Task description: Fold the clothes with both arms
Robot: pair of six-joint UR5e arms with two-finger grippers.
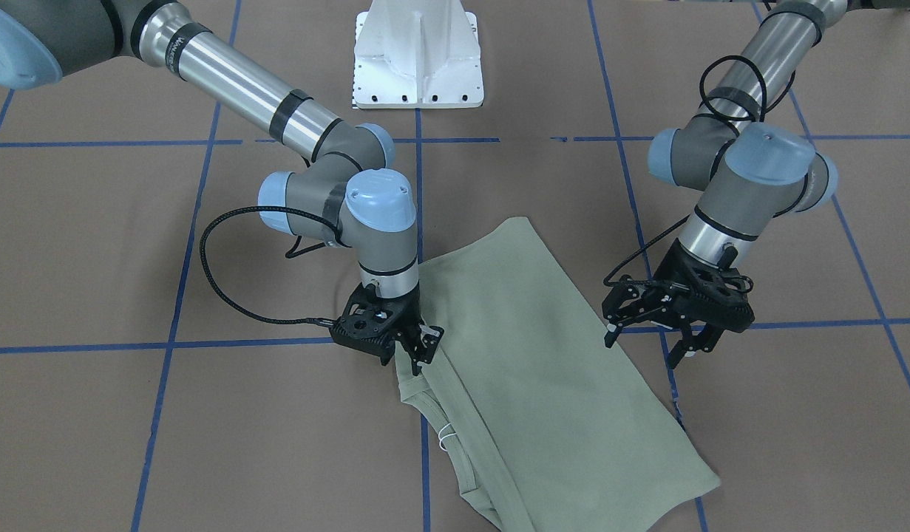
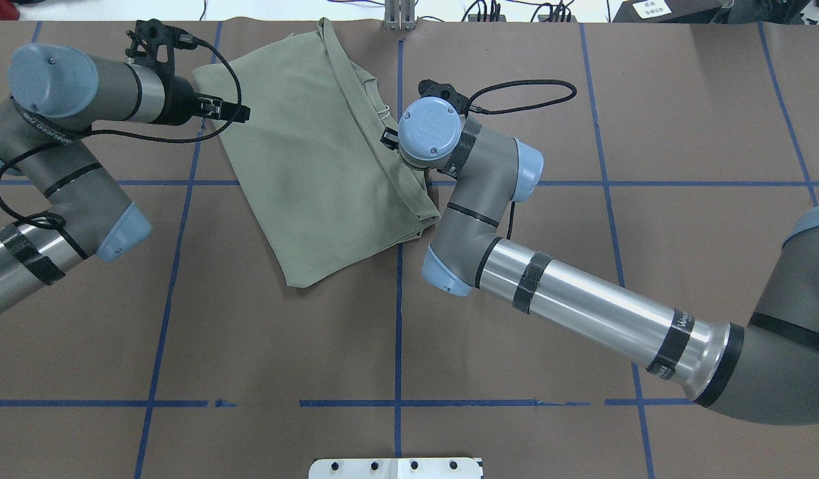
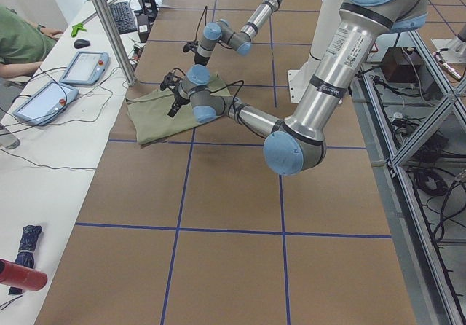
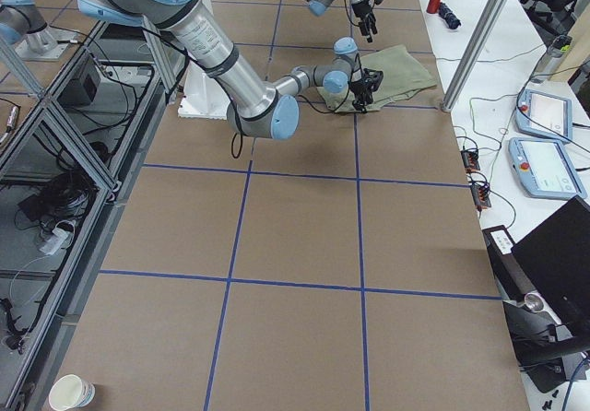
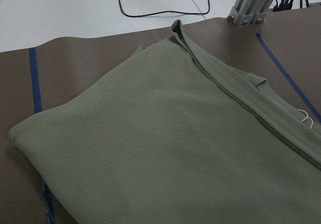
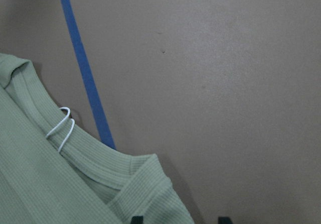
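Sage-green knit shirt (image 1: 528,355) lies folded into a long slanted rectangle on the brown table (image 1: 795,414); ribbed neck (image 6: 75,148) and white string loop (image 6: 61,128) are exposed. Left gripper (image 1: 644,347) is spread wide above one long edge. Right gripper (image 1: 423,351) is at the collar corner, jaws about half open.

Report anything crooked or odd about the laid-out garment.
The folded shirt lies skewed, diagonal to the blue tape lines, and a white string loop sticks out at its collar. No damage shows.

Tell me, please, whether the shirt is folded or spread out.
Folded: the shirt lies in stacked layers, with no sleeves showing.
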